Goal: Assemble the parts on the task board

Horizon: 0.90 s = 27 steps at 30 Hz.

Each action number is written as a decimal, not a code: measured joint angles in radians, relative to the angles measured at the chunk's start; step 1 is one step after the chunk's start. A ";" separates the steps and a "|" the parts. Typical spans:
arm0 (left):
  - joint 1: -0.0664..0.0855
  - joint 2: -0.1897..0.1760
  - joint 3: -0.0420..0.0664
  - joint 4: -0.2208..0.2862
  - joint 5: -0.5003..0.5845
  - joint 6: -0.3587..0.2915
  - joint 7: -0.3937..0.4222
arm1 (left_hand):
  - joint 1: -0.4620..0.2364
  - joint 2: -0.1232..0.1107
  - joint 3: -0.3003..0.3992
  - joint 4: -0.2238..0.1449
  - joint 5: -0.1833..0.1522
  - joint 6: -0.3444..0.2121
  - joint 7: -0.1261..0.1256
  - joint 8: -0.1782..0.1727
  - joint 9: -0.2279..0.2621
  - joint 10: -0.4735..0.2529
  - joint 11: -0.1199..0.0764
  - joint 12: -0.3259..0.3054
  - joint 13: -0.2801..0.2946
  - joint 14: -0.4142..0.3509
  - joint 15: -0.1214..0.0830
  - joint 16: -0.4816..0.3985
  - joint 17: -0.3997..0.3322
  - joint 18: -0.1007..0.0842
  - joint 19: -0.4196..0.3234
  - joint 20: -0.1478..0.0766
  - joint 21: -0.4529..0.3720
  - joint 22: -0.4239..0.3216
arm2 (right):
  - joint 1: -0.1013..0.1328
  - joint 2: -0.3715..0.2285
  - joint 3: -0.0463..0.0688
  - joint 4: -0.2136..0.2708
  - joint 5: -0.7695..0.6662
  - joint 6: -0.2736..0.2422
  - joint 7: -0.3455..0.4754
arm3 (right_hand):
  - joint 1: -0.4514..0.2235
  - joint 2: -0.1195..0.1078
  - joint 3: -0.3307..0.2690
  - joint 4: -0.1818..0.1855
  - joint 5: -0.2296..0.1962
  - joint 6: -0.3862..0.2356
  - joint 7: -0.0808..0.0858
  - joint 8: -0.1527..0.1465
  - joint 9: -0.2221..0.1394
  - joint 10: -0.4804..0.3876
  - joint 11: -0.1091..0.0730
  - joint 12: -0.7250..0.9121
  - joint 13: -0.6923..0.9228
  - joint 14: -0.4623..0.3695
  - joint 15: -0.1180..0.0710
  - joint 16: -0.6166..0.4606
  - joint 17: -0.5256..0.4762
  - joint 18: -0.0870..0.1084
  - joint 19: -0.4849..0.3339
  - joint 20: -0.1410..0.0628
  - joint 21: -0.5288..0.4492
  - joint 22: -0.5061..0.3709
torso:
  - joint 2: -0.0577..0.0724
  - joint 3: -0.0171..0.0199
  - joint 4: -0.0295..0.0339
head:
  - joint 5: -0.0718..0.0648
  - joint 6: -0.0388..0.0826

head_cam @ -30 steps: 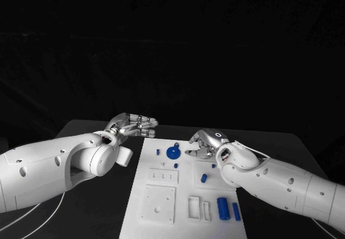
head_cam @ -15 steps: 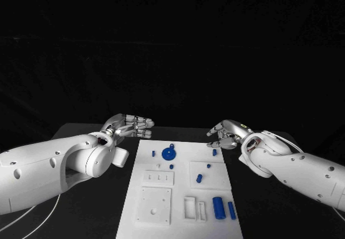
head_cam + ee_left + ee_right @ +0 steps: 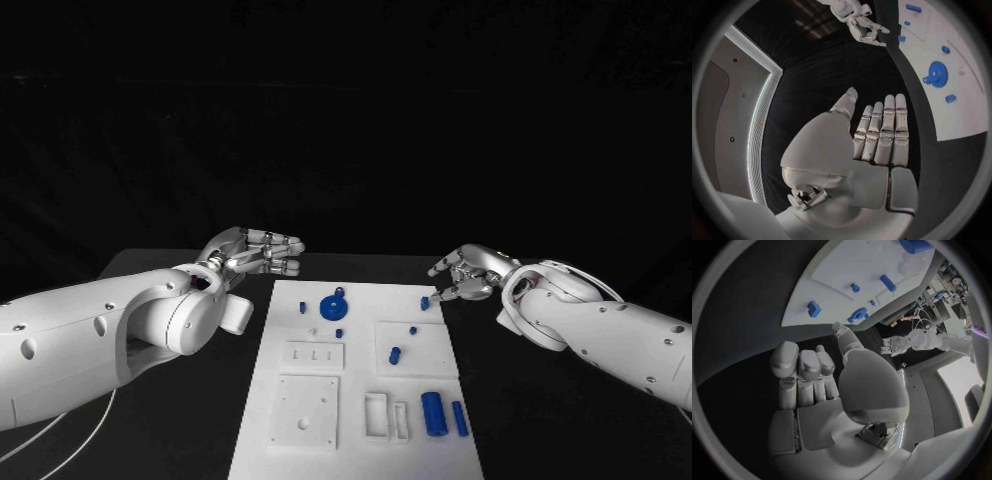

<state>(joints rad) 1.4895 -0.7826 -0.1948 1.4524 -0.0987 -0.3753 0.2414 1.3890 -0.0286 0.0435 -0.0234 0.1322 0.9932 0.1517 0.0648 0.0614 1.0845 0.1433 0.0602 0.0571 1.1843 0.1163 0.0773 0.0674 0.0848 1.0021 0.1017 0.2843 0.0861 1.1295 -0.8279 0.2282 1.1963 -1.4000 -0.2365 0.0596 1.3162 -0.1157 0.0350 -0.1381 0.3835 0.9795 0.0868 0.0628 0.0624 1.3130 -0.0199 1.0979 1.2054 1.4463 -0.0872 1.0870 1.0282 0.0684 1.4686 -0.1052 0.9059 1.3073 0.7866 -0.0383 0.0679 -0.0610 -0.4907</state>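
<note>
The white task board (image 3: 353, 455) lies lengthwise in the middle of the black table. A blue gear (image 3: 333, 306) sits near its far end, with small blue pegs (image 3: 395, 354) scattered around it. A thick blue cylinder (image 3: 431, 413) and a thinner blue bar (image 3: 460, 417) lie at the near right. My left hand (image 3: 260, 252) hovers beyond the board's far left corner, fingers straight and together in the left wrist view (image 3: 879, 135), holding nothing. My right hand (image 3: 469, 273) hangs just off the far right edge, fingers loosely bent (image 3: 807, 367), nothing in it.
White rectangular blocks and recesses (image 3: 310, 410) occupy the board's near left half. Black table (image 3: 548, 400) flanks the board on both sides. The left wrist view shows the gear (image 3: 936, 75) and my right hand (image 3: 866, 30) beyond it.
My right hand has lifted off the board beside the gear and pulled back to the right, past the board's edge. The left hand has stayed roughly in place. The camera view has shifted a little.
</note>
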 measured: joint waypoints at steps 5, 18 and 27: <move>0.000 0.001 0.000 -0.002 0.000 0.001 0.000 | 0.000 0.000 0.000 0.000 0.000 0.000 0.000 0.000 0.000 -0.007 0.000 0.000 0.000 0.000 0.000 0.000 0.000 0.000 0.000 0.000 0.000 0.000 | -0.009 0.024 0.000 -0.053 0.003 0.014 0.018 | 0.000 0.000 -0.006 -0.005 -0.008 -0.050 -0.001 0.000 -0.002 -0.003 -0.003 0.000 0.000 0.000 0.000 0.000 0.000 0.000 -0.001 -0.001 0.000 0.000 | 0.000 -0.0008 0.0018 | -0.005 -0.002; 0.000 0.001 0.000 -0.003 0.000 0.003 0.001 | 0.000 0.000 -0.003 -0.003 0.000 0.000 0.000 0.000 0.000 -0.007 0.000 0.000 0.000 0.000 0.000 0.000 0.000 0.000 0.000 0.000 0.000 0.000 | -0.034 0.068 -0.001 -0.121 0.005 0.032 0.044 | 0.004 0.004 -0.011 -0.005 -0.008 -0.038 0.000 0.000 -0.002 -0.003 -0.003 0.000 0.003 0.000 0.000 0.000 0.004 0.000 -0.004 -0.004 0.000 0.000 | 0.000 -0.0026 0.0057 | -0.004 -0.013; 0.000 0.001 0.000 -0.003 0.000 0.004 0.001 | 0.000 0.000 -0.003 -0.003 0.000 0.000 0.000 0.000 0.000 -0.007 0.000 0.000 0.000 0.000 0.000 0.000 0.000 0.000 0.000 0.000 0.000 0.000 | -0.045 0.081 -0.001 -0.143 0.006 0.038 0.048 | 0.004 0.004 -0.014 -0.008 -0.008 -0.008 0.004 0.000 -0.002 -0.003 -0.003 0.000 0.005 0.000 0.000 0.000 0.007 0.000 -0.004 -0.004 0.000 0.000 | 0.000 -0.0026 0.0048 | -0.003 -0.017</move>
<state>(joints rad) 1.4891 -0.7819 -0.1951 1.4497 -0.0990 -0.3713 0.2423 1.3890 -0.0286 0.0407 -0.0261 0.1322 0.9932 0.1517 0.0648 0.0613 1.0773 0.1431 0.0602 0.0571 1.1843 0.1163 0.0773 0.0674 0.0848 1.0021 0.1018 0.2843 0.0861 1.0847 -0.7465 0.2275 1.0534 -1.3941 -0.1987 0.1080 1.3202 -0.1118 0.0210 -0.1461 0.3757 0.9717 0.0912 0.0628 0.0606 1.3097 -0.0233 1.0980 1.2108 1.4463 -0.0871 1.0870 1.0348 0.0683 1.4649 -0.1089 0.9059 1.3073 0.7870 -0.0408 0.0727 -0.0642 -0.5073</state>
